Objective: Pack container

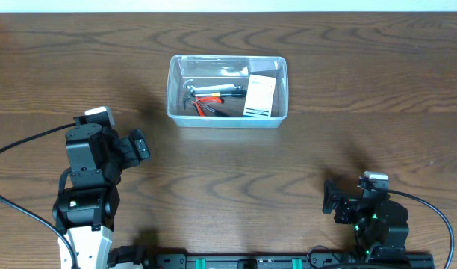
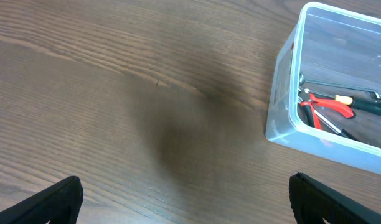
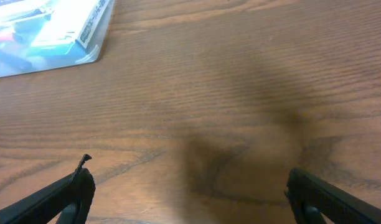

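The clear plastic container (image 1: 282, 88) stands at the back middle of the wooden table. It holds red-handled pliers (image 1: 207, 107), a small hammer (image 1: 190, 91), other hand tools and a white-and-blue box (image 1: 259, 96). The container's corner shows in the left wrist view (image 2: 284, 99) with the pliers (image 2: 327, 106) inside, and in the right wrist view (image 3: 84, 53) at top left. My left gripper (image 1: 139, 146) is open and empty, left and short of the container. My right gripper (image 1: 331, 200) is open and empty near the front right.
Black cables run off both arms at the left and right edges. A dark rail (image 1: 243, 261) lies along the front edge of the table.
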Tool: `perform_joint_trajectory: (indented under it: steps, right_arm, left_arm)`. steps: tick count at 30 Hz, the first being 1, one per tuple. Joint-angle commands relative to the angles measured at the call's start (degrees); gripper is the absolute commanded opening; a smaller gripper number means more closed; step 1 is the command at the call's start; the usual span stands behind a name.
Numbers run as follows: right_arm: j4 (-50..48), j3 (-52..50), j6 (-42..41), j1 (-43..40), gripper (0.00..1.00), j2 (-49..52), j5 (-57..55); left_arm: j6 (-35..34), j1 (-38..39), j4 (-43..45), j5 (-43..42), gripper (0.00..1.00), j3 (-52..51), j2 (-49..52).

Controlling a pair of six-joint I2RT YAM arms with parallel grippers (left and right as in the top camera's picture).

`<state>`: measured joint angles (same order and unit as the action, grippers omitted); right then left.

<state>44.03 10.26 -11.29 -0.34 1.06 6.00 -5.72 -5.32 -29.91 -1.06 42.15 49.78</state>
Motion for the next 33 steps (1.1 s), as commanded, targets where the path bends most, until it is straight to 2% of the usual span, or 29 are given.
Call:
perform_joint_trajectory:
  steps: [1,6,14,21,26,33]
  right_arm:
    - [-0.1,-0.6,0.8,0.0,0.99,-0.5,0.3]
    - [-0.1,-0.6,0.8,0.0,0.99,-0.5,0.2]
    - [-0.1,-0.6,0.8,0.0,0.99,-0.5,0.2]
    - [-0.1,-0.6,0.8,0.0,0.99,-0.5,0.2]
    - [-0.1,-0.6,0.8,0.0,0.99,-0.5,0.3]
    - [-0.1,-0.6,0.8,0.0,0.99,-0.5,0.2]
  left_arm:
    - [0.8,0.7,-0.2,0.7,0.98,0.8,-1.1]
    - [0.8,0.8,-1.7,0.6,0.98,0.0,-7.4]
    - [0.8,0.8,-2.6,0.7,0.98,-3.3,-26.9]
    - [2.0,0.8,12.2,1.7,0.98,-15.0,-37.4]
    - [-3.5,0.8,20.3,1.7,0.98,-28.0,-42.9]
    - [-6.7,0.8,25.8,1.7,0.98,-37.7,-47.8]
